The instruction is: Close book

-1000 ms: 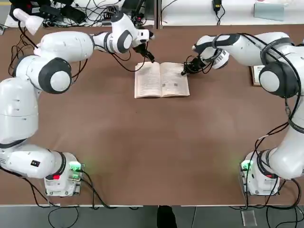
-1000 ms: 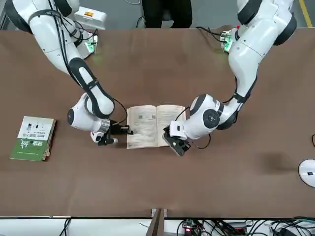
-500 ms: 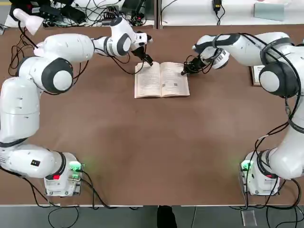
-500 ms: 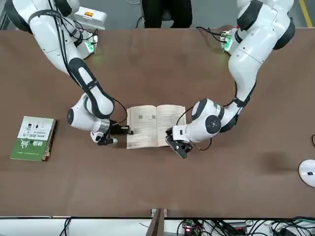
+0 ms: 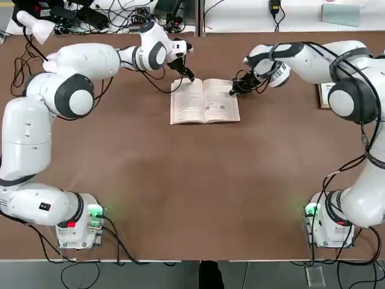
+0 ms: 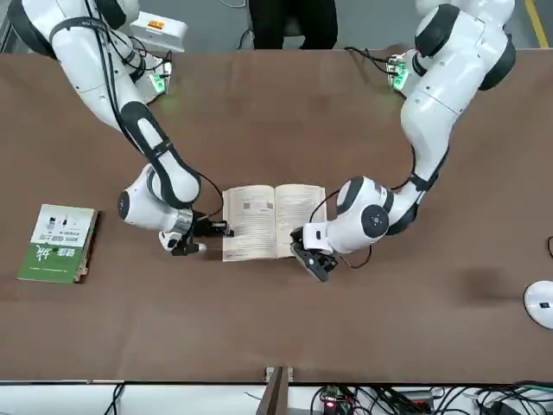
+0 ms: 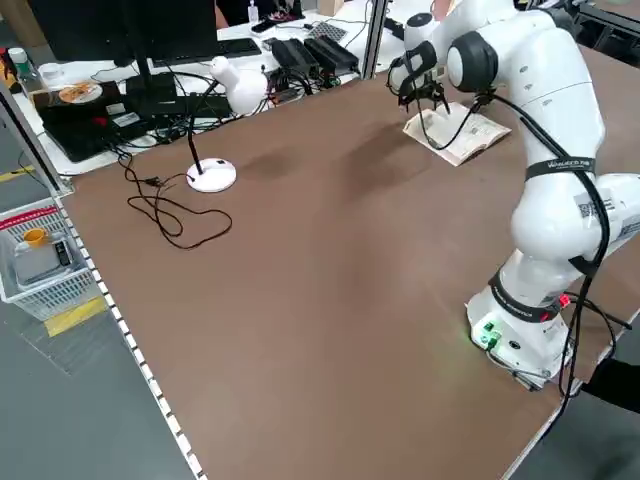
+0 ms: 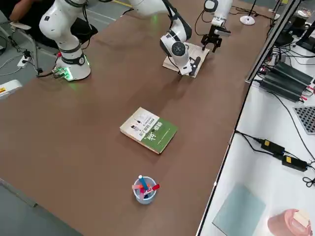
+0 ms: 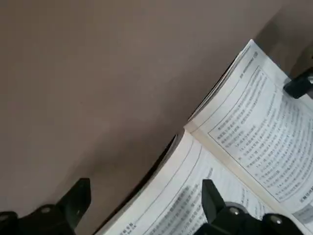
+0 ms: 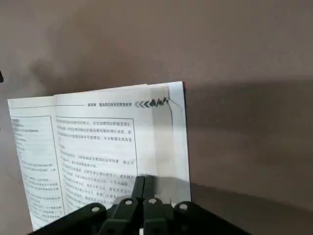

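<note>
Two grippers flank your open book (image 5: pixel 204 101) mid-table: left gripper (image 5: pixel 187 75) spread at its far left corner, right gripper (image 5: pixel 234 91) clenched, seemingly pinning the right page, which may crease on folding

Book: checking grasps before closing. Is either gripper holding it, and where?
Not held: left gripper, open, straddles the book's far corner; right gripper, shut, over opposite page.
</note>
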